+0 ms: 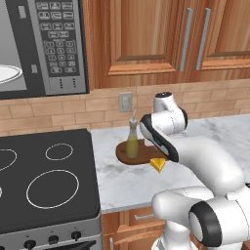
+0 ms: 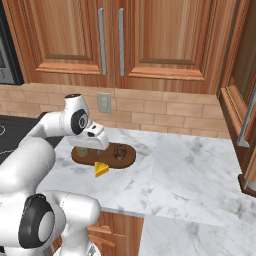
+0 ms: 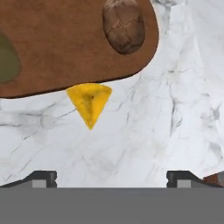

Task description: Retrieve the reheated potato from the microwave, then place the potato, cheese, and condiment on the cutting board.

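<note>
The cheese (image 3: 90,101) is what remains to be moved: the yellow wedge lies flat on the marble counter (image 3: 153,131), its wide edge just at the near rim of the cutting board (image 3: 65,48) but not on it. The gripper (image 3: 111,177) hangs above it with its jaws spread wide and nothing between them, and the wedge sits to the left of the midline between the fingertips (image 3: 43,177). Farther out on the board, the potato (image 3: 124,25) rests at the right end and the condiment (image 1: 132,141) stands upright at the left end, so two of the three items look placed. The microwave (image 1: 44,46) hangs up on the far left above the stove (image 1: 49,180). The risks from here are mostly about the wedge's shape and closeness: a descent without first shifting left would likely catch only a corner, and the tapered sides could let it squirt out as the jaws close. Coming in low may also nudge the board, and a wide swing to the left could tip the bottle.
</note>
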Motion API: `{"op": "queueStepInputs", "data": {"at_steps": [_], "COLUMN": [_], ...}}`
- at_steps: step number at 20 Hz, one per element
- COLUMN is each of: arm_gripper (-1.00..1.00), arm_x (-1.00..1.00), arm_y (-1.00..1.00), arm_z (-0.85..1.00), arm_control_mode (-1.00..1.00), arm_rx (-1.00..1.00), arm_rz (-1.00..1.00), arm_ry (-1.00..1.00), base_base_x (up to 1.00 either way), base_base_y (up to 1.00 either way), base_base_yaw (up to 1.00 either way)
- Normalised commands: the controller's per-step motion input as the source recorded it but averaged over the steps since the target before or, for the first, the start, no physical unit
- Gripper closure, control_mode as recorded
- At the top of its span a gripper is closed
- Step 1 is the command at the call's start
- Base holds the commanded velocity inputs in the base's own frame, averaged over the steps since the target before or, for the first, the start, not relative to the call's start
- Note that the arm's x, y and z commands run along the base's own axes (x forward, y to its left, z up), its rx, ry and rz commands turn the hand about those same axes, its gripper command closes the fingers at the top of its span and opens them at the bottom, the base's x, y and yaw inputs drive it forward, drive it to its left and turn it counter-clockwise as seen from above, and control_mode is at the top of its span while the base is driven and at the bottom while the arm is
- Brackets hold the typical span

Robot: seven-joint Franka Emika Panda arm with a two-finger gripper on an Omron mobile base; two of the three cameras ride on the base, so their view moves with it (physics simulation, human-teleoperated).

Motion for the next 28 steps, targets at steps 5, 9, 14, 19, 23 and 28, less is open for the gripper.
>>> {"op": "queueStepInputs", "data": {"at_steps": [5,9,14,19,23,28], "arm_gripper": [-1.00,-1.00,-1.00,-1.00,-1.00,-1.00], "arm_x": [0.00,0.00,0.14,0.16,0.11,0.09], "arm_y": [0.00,-0.04,-0.01,0.00,0.00,-0.07], "arm_z": [-0.47,-0.39,-0.27,-0.23,-0.27,-0.21], "arm_control_mode": [-1.00,-1.00,-1.00,-1.00,-1.00,-1.00], "arm_rx": [0.17,0.12,0.05,0.03,0.03,0.02], "arm_rz": [-0.12,-0.08,-0.02,-0.01,0.00,0.00], "arm_ry": [0.00,0.00,0.00,0.04,0.06,0.04], "base_base_x": [0.00,0.00,0.00,0.00,0.00,0.00], "base_base_y": [0.00,0.00,0.00,0.00,0.00,0.00], "base_base_yaw": [0.00,0.00,0.00,0.00,0.00,0.00]}}
